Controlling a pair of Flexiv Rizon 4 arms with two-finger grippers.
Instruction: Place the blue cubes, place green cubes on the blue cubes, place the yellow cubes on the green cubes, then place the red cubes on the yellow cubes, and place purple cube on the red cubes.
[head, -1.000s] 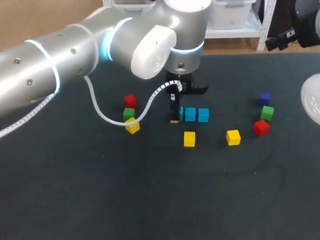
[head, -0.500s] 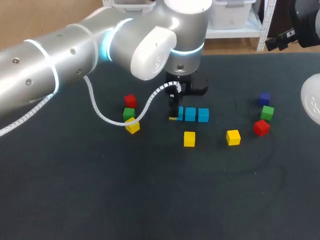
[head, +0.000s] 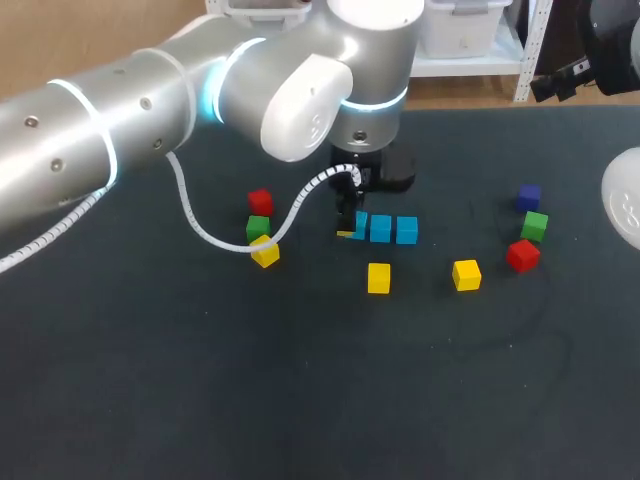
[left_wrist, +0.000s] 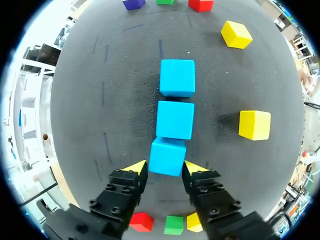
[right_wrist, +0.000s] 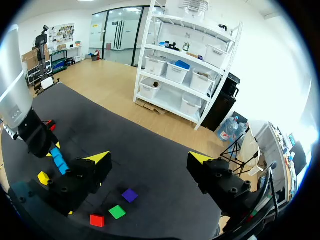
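Behind my left gripper (left_wrist: 165, 167), apart from it, a red cube (head: 260, 201), a green cube (head: 258, 227) and a tilted yellow cube (head: 265, 251) sit clustered. My arm's white cable (head: 200, 225) crosses them in the head view. My left gripper is closing around the nearest blue cube (left_wrist: 167, 152), one yellow tip on each side. That cube touches the second blue cube (left_wrist: 175, 120). The third blue cube (left_wrist: 177, 77) lies just ahead in the same row.

Beside the row lie a loose yellow cube (left_wrist: 254, 125) and a farther yellow cube (left_wrist: 236, 34). Past them the dark table (head: 300, 400) runs broadly to its near edge.

Well ahead, close to the table's right edge, are the purple cube (head: 529, 196), the second green cube (head: 535, 224) and the second red cube (head: 522, 255). My right gripper (right_wrist: 150, 159) hangs high above them, spread wide and holding nothing.
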